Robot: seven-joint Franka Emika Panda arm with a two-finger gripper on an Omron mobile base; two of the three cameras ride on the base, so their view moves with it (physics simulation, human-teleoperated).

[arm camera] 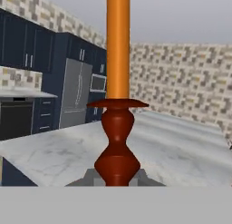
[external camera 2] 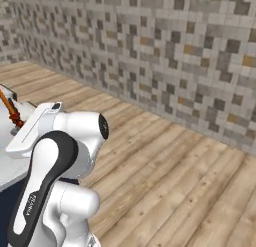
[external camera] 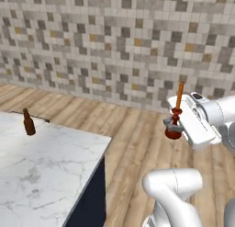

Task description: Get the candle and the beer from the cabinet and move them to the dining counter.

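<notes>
My gripper (external camera: 173,126) is shut on the candle (external camera: 178,112), an orange taper on a dark red-brown flared holder. I hold it upright in the air, to the right of the dining counter (external camera: 50,161) and over the wood floor. In the hand view the candle (arm camera: 118,123) stands close up, with the gripper (arm camera: 117,177) clamped on the holder's base and the marble dining counter (arm camera: 181,146) beyond it. The candle (external camera 2: 10,110) also shows at the left edge of the right base view. The beer (external camera: 29,122), a small brown bottle, stands upright on the counter's far left.
A tiled wall (external camera: 114,42) runs behind the wood floor (external camera: 133,139). In the hand view, navy wall cabinets (arm camera: 22,46), a steel fridge (arm camera: 77,91) and a black oven (arm camera: 16,119) stand beyond the counter. I cannot tell which one is the cabinet.
</notes>
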